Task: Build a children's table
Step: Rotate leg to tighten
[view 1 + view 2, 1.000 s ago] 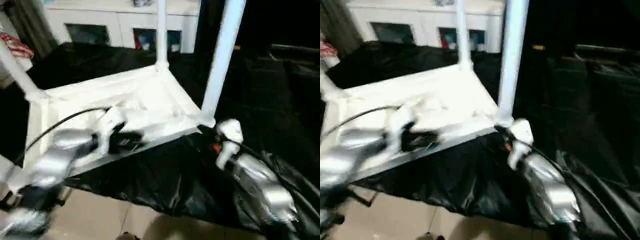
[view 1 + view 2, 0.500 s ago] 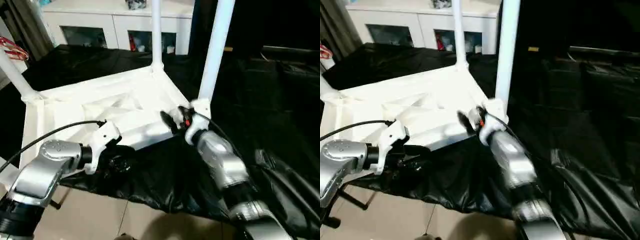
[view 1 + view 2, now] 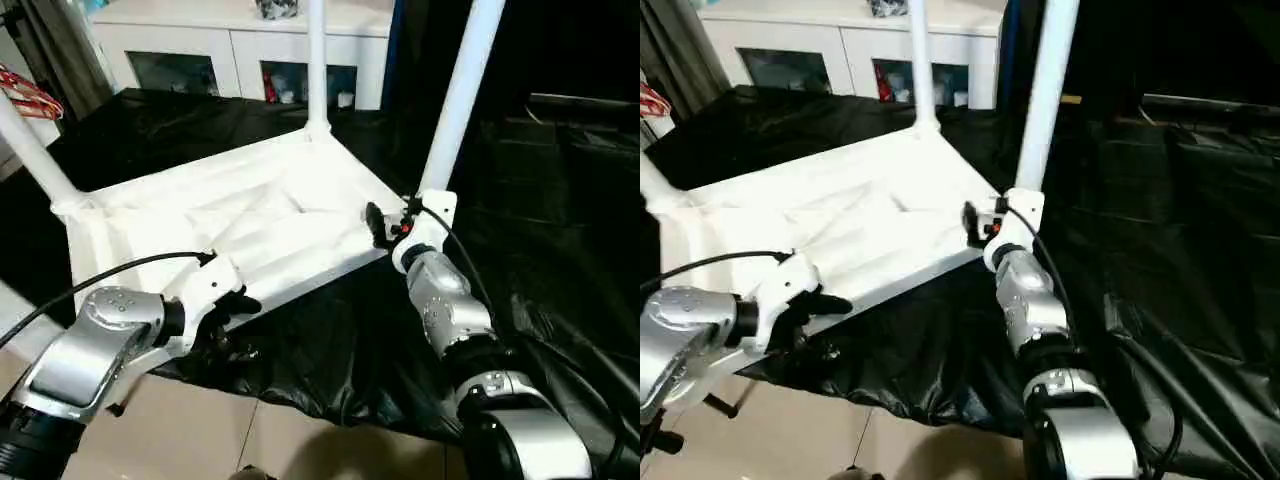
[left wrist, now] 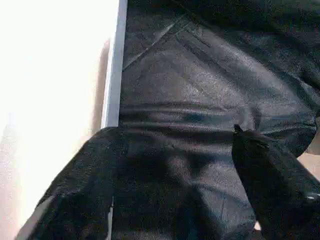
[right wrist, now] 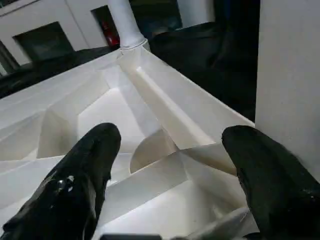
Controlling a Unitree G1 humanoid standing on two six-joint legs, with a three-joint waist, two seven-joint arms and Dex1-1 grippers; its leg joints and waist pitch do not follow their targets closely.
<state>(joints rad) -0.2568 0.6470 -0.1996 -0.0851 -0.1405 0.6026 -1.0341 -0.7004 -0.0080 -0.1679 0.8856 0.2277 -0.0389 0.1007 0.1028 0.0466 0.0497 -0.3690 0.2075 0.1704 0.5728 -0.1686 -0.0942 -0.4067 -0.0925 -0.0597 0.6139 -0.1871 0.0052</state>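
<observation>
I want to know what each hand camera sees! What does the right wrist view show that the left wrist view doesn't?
Right wrist view: the table's ribbed underside, two upright legs and the white cabinet. Left wrist view: the black cover beside the table's rim. Both: some white table, plus an open gripper, the right gripper in one, the left gripper in the other.

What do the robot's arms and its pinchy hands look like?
Both arms are shiny silver tubes with rounded joints. The left gripper and the right gripper each have two chunky black fingers on a white wrist piece. A thin black cable loops along each arm, and the right wrist has a small red-orange spot.
</observation>
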